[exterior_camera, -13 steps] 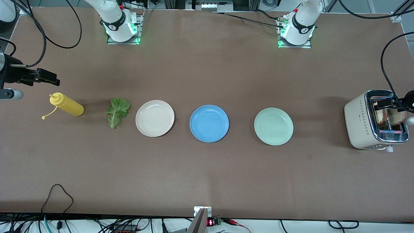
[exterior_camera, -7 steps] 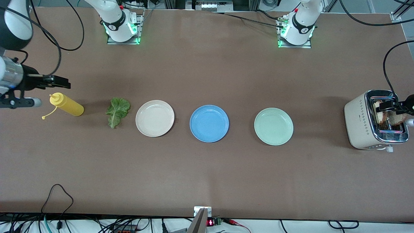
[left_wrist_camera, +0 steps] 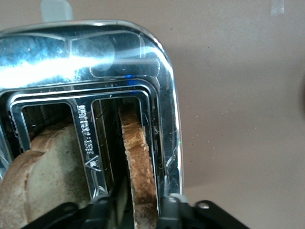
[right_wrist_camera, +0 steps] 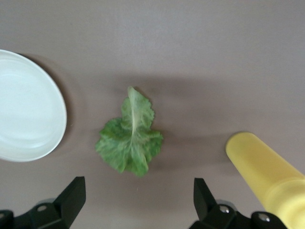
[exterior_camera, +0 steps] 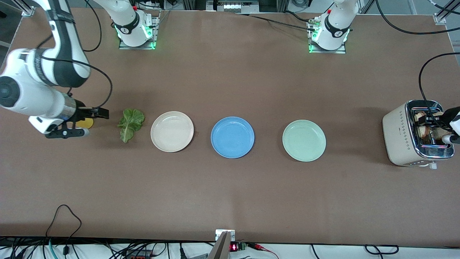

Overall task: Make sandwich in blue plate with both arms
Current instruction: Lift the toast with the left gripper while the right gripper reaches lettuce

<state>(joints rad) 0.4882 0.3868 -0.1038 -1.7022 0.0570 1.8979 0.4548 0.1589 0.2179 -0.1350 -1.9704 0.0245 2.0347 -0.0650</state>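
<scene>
Here the left gripper (left_wrist_camera: pixel 132 210) sits at the toaster (exterior_camera: pixel 399 135) at the left arm's end of the table, its fingers (left_wrist_camera: pixel 169 210) reaching down into one slot on either side of a bread slice (left_wrist_camera: pixel 140 167). The fingers are still closing on the slice's two faces, so the gripper is not yet clamped on it. A second slice (left_wrist_camera: pixel 43 167) stands in the neighbouring slot, just beside the first one and apart from the fingers.

The right gripper (right_wrist_camera: pixel 138 202) hangs over the table at the right arm's end, its fingers (right_wrist_camera: pixel 71 198) spread wide and holding nothing. Straight ahead of it lies the lettuce (exterior_camera: pixel 130 123), flat on the table and apart from the fingertips. Beside that gripper, partly under the wrist, lies the yellow bottle (right_wrist_camera: pixel 267 174). The cream plate (exterior_camera: pixel 172 131) lies past the lettuce toward the middle of the table.

The blue plate (exterior_camera: pixel 232 137) lies bare at mid-table, well apart from both grippers, between the cream plate and the green plate (exterior_camera: pixel 304 140).
</scene>
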